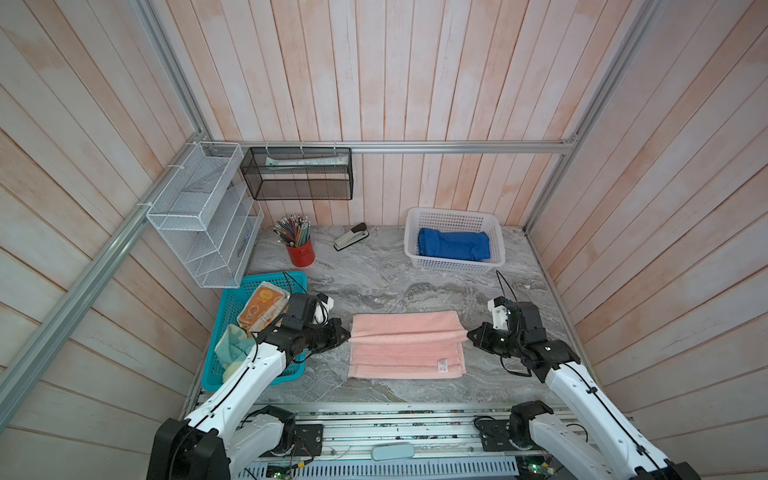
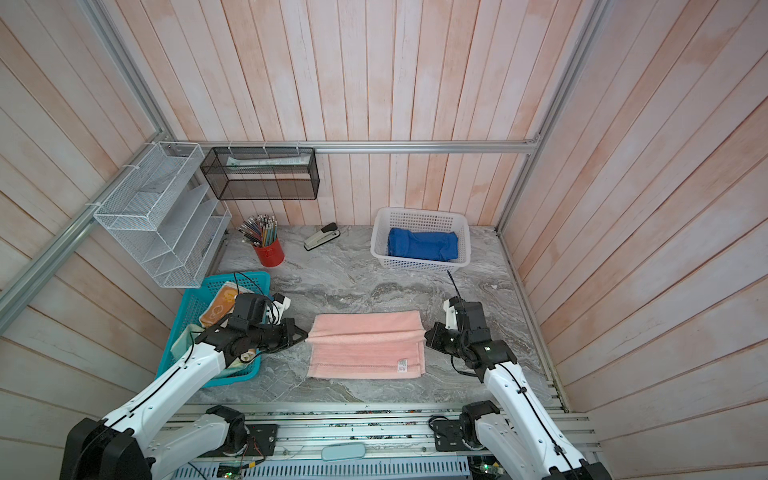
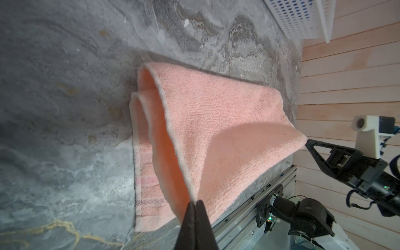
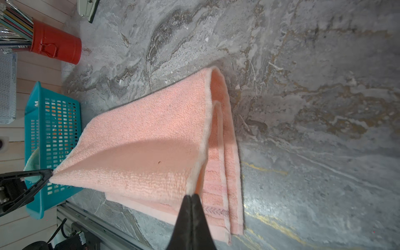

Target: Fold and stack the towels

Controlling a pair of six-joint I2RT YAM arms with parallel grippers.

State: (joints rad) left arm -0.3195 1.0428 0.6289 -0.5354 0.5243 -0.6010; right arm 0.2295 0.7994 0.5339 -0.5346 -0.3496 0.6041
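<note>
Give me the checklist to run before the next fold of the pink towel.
1. Left end effector shut on a pink towel corner: ok.
2. Right end effector shut on the opposite corner: ok.
3. Raised layer spans both grips untwisted: ok.
4. Lower layers lie flat on the table: ok.
5. Each grip pinches one layer only: cannot tell.

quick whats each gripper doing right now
Left gripper: closed, pinching a corner of the pink towel.
Right gripper: closed, pinching the other lifted corner of the same towel.
</note>
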